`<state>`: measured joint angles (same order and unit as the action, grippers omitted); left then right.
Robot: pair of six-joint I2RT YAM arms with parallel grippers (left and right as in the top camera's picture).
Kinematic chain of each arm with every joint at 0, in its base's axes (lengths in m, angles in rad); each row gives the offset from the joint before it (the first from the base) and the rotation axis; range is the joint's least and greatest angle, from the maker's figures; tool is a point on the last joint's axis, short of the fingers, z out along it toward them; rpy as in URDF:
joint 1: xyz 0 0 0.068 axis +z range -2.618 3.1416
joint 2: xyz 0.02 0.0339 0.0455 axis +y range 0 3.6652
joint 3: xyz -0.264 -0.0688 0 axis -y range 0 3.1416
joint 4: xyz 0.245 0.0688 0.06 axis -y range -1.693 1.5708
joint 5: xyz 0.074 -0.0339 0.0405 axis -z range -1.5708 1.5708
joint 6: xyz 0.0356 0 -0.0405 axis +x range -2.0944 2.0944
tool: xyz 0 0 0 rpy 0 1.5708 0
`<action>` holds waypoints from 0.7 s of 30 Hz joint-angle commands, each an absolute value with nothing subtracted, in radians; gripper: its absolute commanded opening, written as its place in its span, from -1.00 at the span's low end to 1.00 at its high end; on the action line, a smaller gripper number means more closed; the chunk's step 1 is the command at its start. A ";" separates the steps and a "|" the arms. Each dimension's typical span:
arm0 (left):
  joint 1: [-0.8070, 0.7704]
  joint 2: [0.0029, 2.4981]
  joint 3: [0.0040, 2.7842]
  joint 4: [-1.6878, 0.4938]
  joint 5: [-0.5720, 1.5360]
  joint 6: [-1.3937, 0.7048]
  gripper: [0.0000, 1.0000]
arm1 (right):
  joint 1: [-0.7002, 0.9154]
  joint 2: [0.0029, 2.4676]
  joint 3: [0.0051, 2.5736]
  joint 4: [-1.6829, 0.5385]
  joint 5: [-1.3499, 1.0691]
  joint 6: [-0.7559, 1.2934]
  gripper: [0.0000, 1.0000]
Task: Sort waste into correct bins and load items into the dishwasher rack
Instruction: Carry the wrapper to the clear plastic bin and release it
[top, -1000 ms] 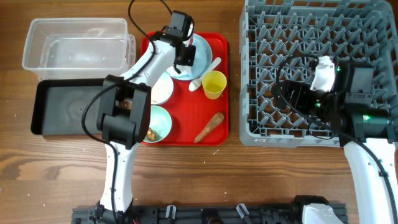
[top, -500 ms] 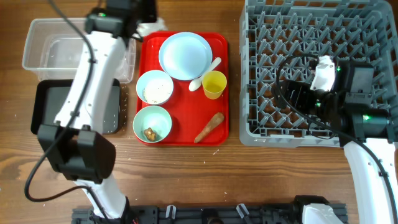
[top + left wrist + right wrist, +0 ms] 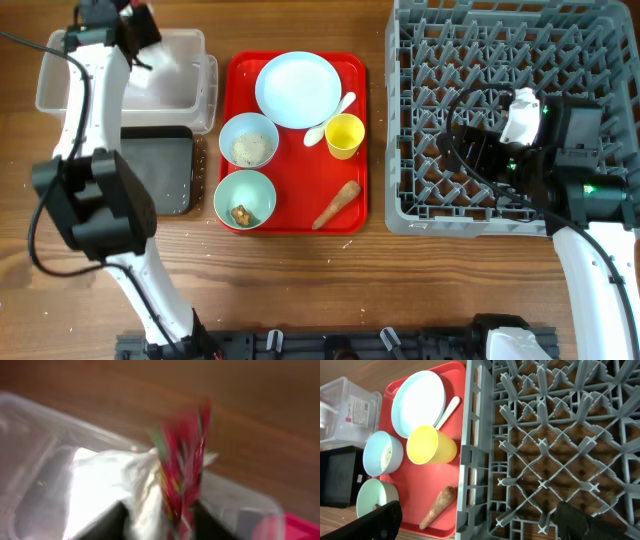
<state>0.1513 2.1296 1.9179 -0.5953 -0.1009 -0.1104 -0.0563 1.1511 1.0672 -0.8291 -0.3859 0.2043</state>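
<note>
Left gripper (image 3: 138,28) at far left, over clear tub (image 3: 45,100). Red wrapper (image 3: 182,465) and white napkin (image 3: 115,485) bunched between its fingers; view too blurred to tell whether clamped or loose. Right gripper (image 3: 477,515) hangs wide open, empty, over grey rack (image 3: 500,60) at right. Plate (image 3: 297,90), blue bowl (image 3: 248,140), green bowl (image 3: 245,197), yellow cup (image 3: 344,135), spoon (image 3: 335,115), carrot stick (image 3: 337,204) sit on red tray (image 3: 300,215), centre. Black tray (image 3: 160,170) lies just near side of tub.

Brown wood-grain table (image 3: 400,290) under soft, even light.
</note>
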 commanded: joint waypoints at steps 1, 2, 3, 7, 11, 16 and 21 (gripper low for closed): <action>0.146 2.173 1.911 -0.635 -0.106 -0.113 0.68 | -0.060 1.153 1.089 -0.824 -0.405 0.213 0.98; 0.146 2.173 1.911 -0.636 -0.106 -0.113 0.79 | -0.060 1.153 1.089 -0.824 -0.405 0.213 0.99; 0.146 2.165 1.911 -0.631 -0.102 -0.113 0.99 | -0.060 1.153 1.089 -0.824 -0.405 0.213 0.99; 0.146 2.106 1.912 -0.625 -0.102 -0.113 1.00 | -0.060 1.153 1.089 -0.823 -0.405 0.213 0.99; 0.141 2.001 1.912 -0.682 -0.083 -0.113 0.99 | -0.060 1.153 1.089 -0.820 -0.405 0.213 0.99; 0.126 1.873 1.912 -0.897 0.108 -0.113 0.99 | -0.060 1.153 1.089 -0.820 -0.405 0.212 1.00; 0.083 1.824 1.911 -1.167 0.336 -0.144 1.00 | -0.060 1.153 1.089 -0.815 -0.401 0.210 0.99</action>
<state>0.1215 1.8305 1.9125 -1.0702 0.1532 -0.1219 -0.0563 1.1511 1.0672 -0.8234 -0.3855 0.2043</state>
